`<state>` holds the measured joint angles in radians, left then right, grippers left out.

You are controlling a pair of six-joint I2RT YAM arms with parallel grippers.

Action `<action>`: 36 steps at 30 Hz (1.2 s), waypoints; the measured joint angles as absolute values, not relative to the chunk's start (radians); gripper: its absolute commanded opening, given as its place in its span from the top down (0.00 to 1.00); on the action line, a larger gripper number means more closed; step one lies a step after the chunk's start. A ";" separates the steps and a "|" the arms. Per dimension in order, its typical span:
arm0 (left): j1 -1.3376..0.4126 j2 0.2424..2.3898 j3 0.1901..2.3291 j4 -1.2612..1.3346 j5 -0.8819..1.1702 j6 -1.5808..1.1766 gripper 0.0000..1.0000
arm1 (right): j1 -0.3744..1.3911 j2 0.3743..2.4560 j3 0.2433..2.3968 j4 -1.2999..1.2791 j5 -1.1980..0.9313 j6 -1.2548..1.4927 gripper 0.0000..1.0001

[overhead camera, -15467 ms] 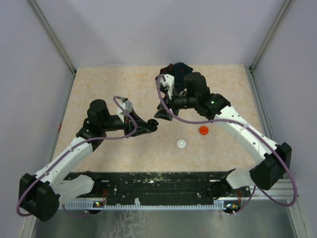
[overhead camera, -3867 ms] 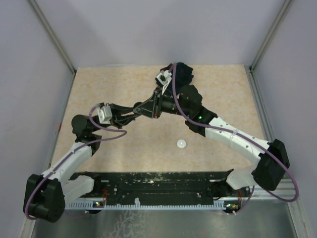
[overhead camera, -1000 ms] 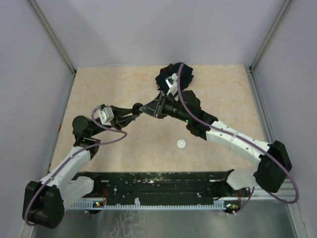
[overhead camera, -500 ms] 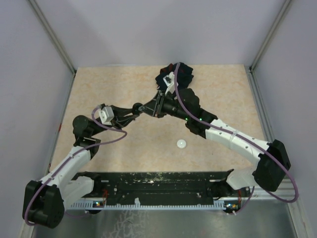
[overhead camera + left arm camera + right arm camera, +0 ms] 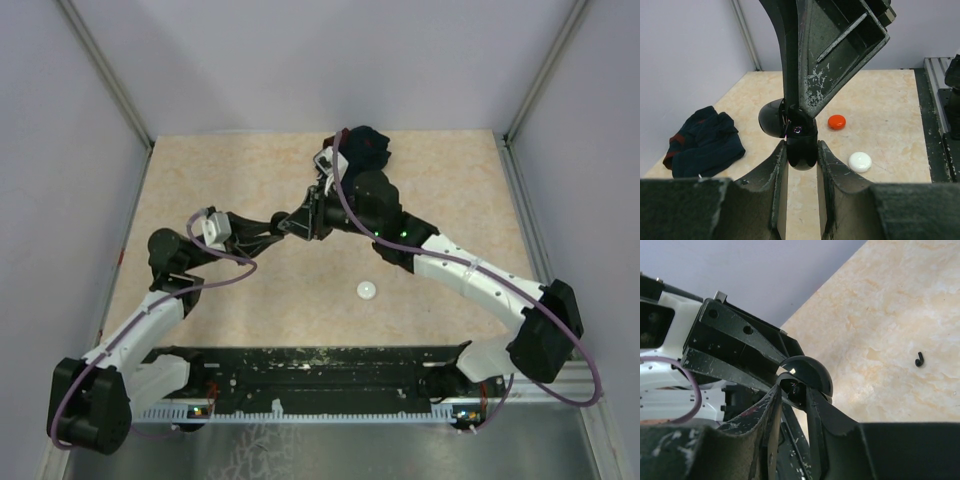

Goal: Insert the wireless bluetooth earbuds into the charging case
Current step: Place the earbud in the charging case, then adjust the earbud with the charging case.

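Now | L gripper (image 5: 801, 150) clamps glossy black round case (image 5: 771, 118) | R gripper (image 5: 794, 389) at case (grip unclear)

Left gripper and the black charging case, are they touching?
Touching. The left wrist view shows the left gripper with jaws pressed against both sides of the black charging case, no gap.
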<state>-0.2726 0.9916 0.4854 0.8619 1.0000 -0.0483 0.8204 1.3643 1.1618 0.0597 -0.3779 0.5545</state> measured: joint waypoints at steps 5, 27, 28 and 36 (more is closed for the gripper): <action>-0.273 1.001 0.485 0.863 1.011 -0.067 1.00 | 0.823 1.360 1.162 0.037 -0.392 0.487 0.57; -0.280 1.008 0.490 0.942 1.021 -0.094 1.00 | 0.823 1.285 1.179 -0.068 -0.296 0.397 0.52; -0.281 1.008 0.490 0.943 1.021 -0.095 1.00 | 0.822 1.282 1.179 -0.070 -0.296 0.405 0.53; -0.282 1.008 0.490 0.944 1.023 -0.098 1.00 | 0.820 1.278 1.180 -0.060 -0.341 0.459 0.63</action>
